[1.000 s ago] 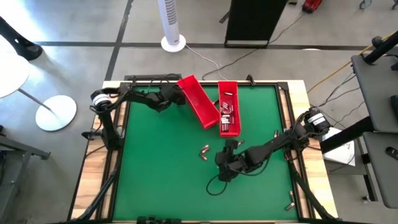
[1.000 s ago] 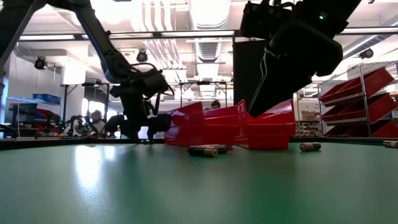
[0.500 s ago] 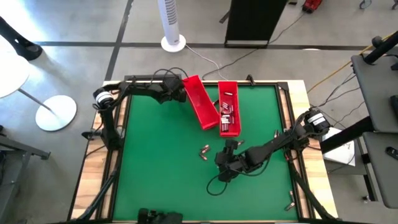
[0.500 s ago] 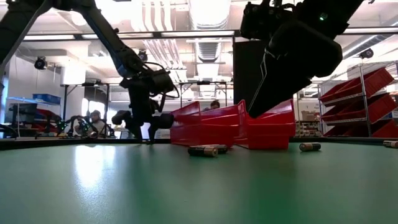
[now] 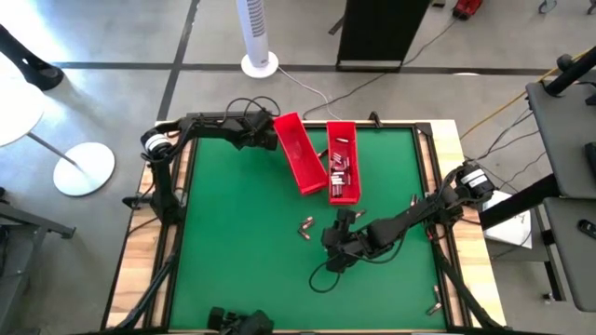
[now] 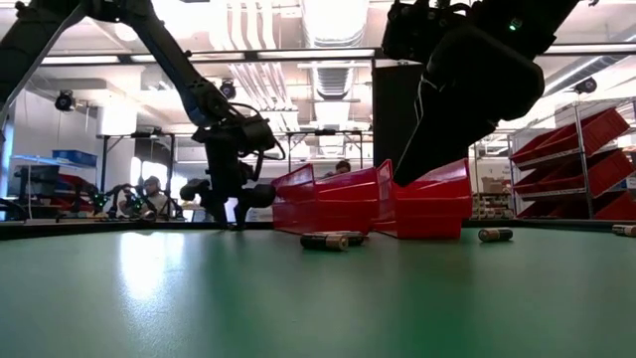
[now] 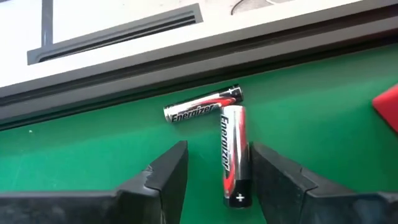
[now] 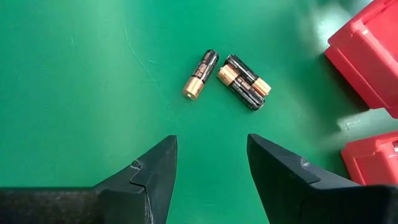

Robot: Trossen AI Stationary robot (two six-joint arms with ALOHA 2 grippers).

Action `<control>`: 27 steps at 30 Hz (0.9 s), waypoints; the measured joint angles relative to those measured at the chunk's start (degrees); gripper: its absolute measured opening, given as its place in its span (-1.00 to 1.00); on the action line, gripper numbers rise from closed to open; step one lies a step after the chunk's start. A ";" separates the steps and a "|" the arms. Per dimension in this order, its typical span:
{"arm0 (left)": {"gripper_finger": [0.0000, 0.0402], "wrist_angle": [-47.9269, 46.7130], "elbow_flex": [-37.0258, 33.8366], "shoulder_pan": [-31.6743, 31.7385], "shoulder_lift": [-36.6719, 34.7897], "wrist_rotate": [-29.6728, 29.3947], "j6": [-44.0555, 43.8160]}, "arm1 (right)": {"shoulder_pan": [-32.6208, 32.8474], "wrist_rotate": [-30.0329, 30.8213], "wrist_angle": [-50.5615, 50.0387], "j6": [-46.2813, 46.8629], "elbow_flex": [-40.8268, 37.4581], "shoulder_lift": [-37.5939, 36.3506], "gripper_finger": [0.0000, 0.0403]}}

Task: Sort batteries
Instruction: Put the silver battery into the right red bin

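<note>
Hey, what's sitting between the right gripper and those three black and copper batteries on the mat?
Nothing. In the right wrist view, only bare green mat lies between the open right gripper and the black and copper batteries.

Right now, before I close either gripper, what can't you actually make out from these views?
- High view: batteries in the right-hand red tray are too small to count or tell apart.
- Left wrist view: the upright silver battery lies between the left gripper fingers; contact is unclear.
- Low view: red trays hide everything behind them.
- Right wrist view: two touching dark batteries; markings unreadable.
</note>
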 joint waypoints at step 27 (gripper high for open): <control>-0.87 -1.37 -2.55 -3.31 -11.19 -2.80 6.41 | 3.94 6.65 -4.51 -7.34 0.11 -8.75 -0.06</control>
